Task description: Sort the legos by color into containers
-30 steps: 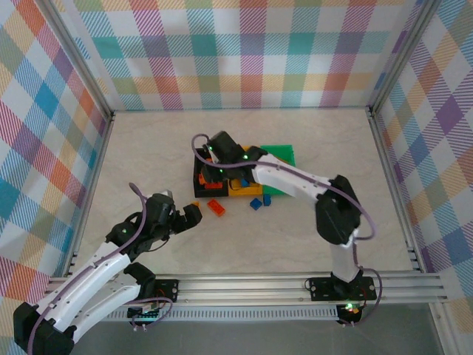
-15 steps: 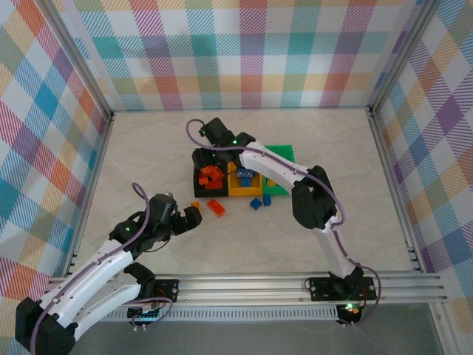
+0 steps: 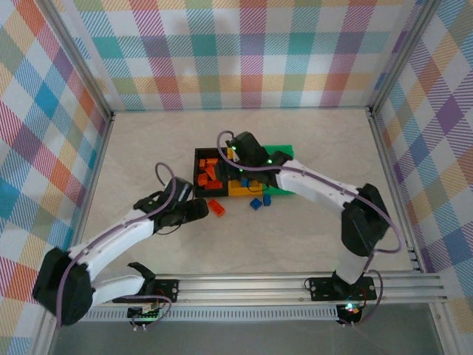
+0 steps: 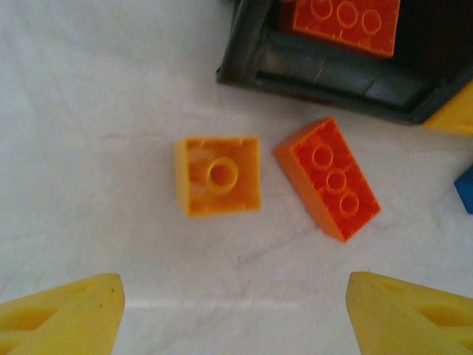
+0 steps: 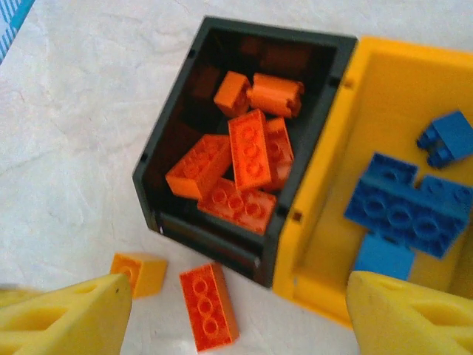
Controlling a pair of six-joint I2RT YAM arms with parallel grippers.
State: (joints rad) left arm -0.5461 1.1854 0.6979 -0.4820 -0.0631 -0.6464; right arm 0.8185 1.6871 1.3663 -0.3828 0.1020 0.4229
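The left gripper (image 4: pixel 236 314) has advanced, open and empty; a yellow brick (image 4: pixel 218 175) and an orange brick (image 4: pixel 327 177) lie just ahead of it. The right gripper (image 5: pixel 236 316), open too, has left the black bin (image 5: pixel 211 238), so sorting continues.

No text, label or number seems legible on anything here.
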